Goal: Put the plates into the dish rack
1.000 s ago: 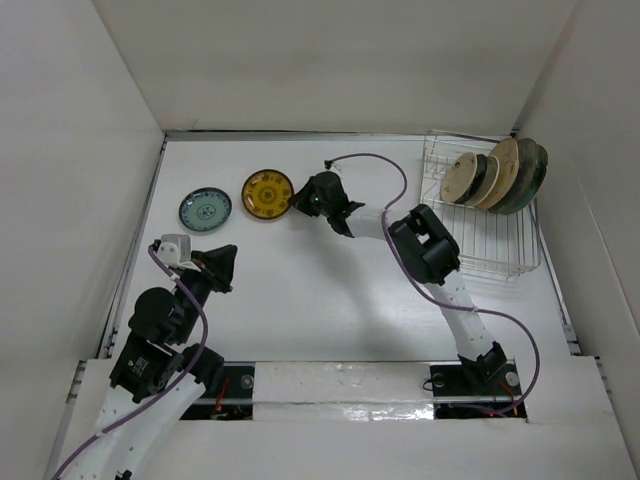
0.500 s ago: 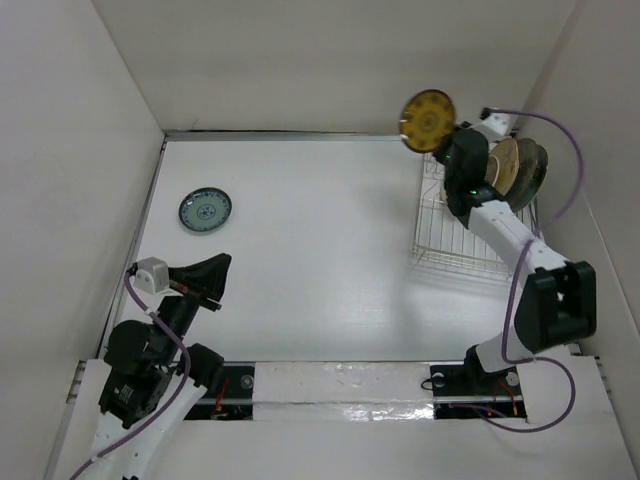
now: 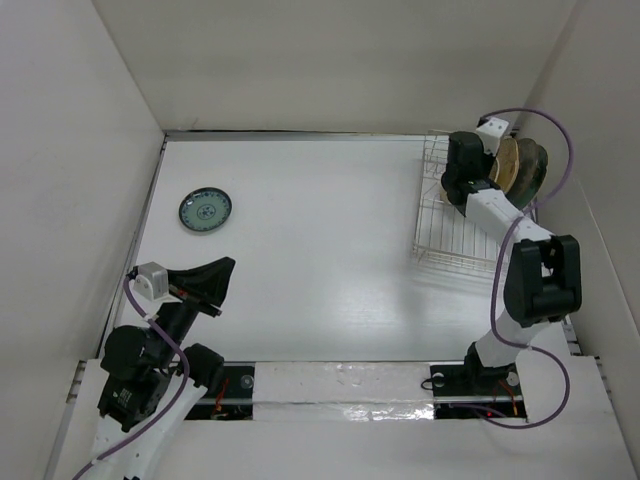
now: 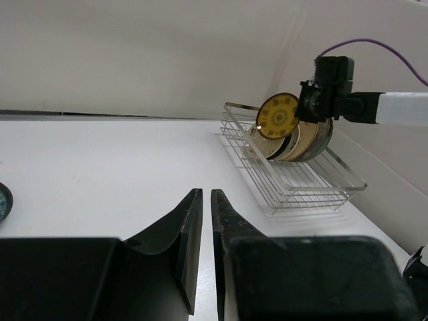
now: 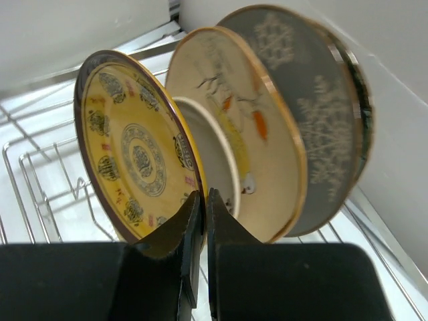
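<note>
My right gripper is shut on the rim of the yellow-patterned plate and holds it upright in the white wire dish rack. The plate stands just in front of a small cream plate, a tan plate and a grey plate with white figures. The left wrist view shows the yellow plate at the front of that row. A teal plate lies flat on the table at the left. My left gripper is shut and empty, above the table near the front left.
White walls close the table in on three sides. The rack sits in the far right corner against the right wall. The right arm's purple cable loops over the rack.
The right gripper has brought the yellow plate down from above the rack's far left corner into the rack, in front of the other plates. The left arm has barely moved.
</note>
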